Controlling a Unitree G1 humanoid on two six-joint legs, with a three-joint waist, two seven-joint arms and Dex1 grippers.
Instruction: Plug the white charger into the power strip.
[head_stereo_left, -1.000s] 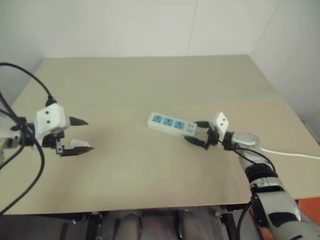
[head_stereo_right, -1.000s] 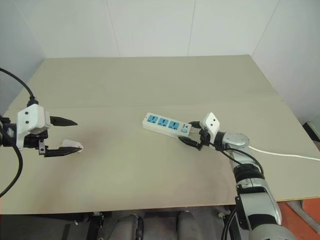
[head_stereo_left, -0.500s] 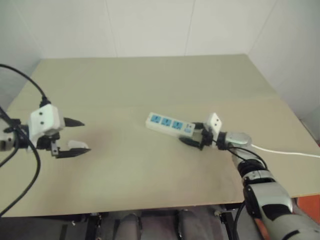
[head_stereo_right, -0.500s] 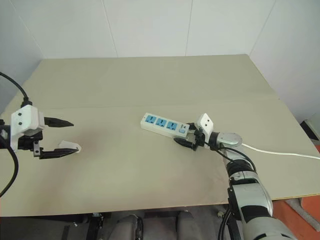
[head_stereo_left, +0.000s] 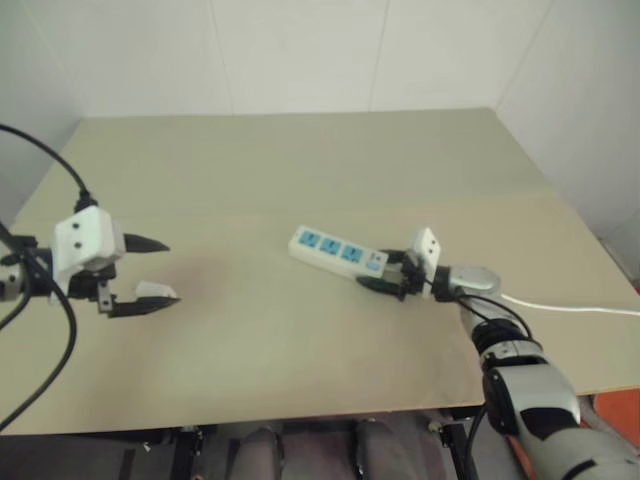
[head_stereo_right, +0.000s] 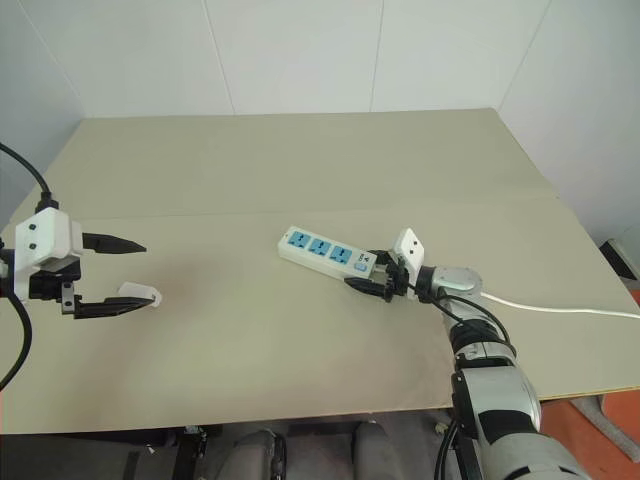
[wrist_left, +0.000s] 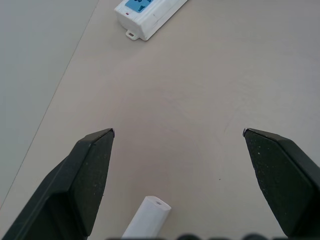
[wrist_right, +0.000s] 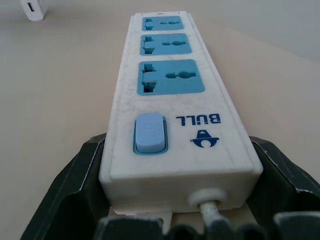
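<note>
On the table (head_stereo_right: 300, 150), right gripper (head_stereo_right: 372, 278) holding the strip (head_stereo_right: 325, 251) by its switch end, strip slid a bit left, left gripper (head_stereo_right: 125, 272) wide open around the charger (head_stereo_right: 138, 293).

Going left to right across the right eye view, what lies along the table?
left gripper → white charger → power strip → right gripper → thin white cord running off to the right edge.
</note>
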